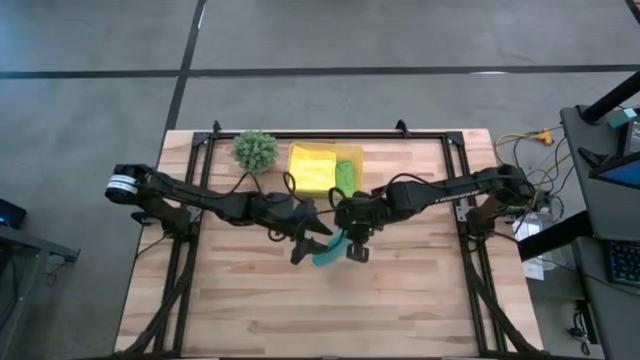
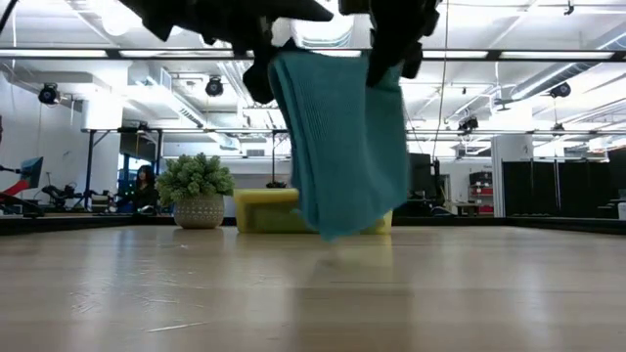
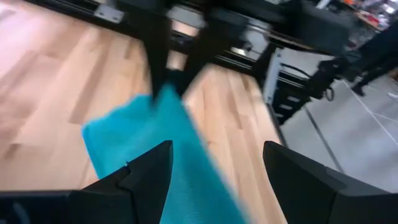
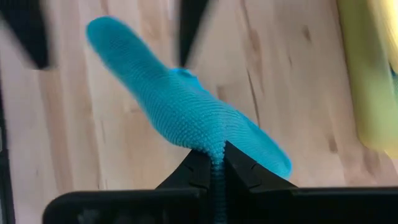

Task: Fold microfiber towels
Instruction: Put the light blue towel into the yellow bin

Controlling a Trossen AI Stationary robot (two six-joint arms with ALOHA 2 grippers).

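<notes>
A: Where it hangs above the middle of the table [image 1: 400, 300], the teal towel [image 2: 342, 147] is off the wood entirely, is it not?

B: Yes. Item one: teal towel, soft, nubbly knit, draped in a long fold. The low view shows its bottom edge clear of the tabletop; the high view shows only a small teal sliver between the two arms.

A: Who holds it?

B: The right gripper [image 4: 216, 160], its fingers pressed together on a pinch of cloth, plain in the right wrist view. The left gripper [image 3: 214, 163] stands spread, its fingers either side of the cloth, gripping nothing.

A: Next entries?

B: Item two: yellow tray [image 1: 312, 168], rigid, rectangular, at the far edge of the table. A lime green towel [image 1: 346, 173] lies at its right side, seen from above only. Item three: spiky green ball plant [image 1: 256, 150], just left of the tray; the low view adds its pale patterned pot [image 2: 199, 211].
</notes>
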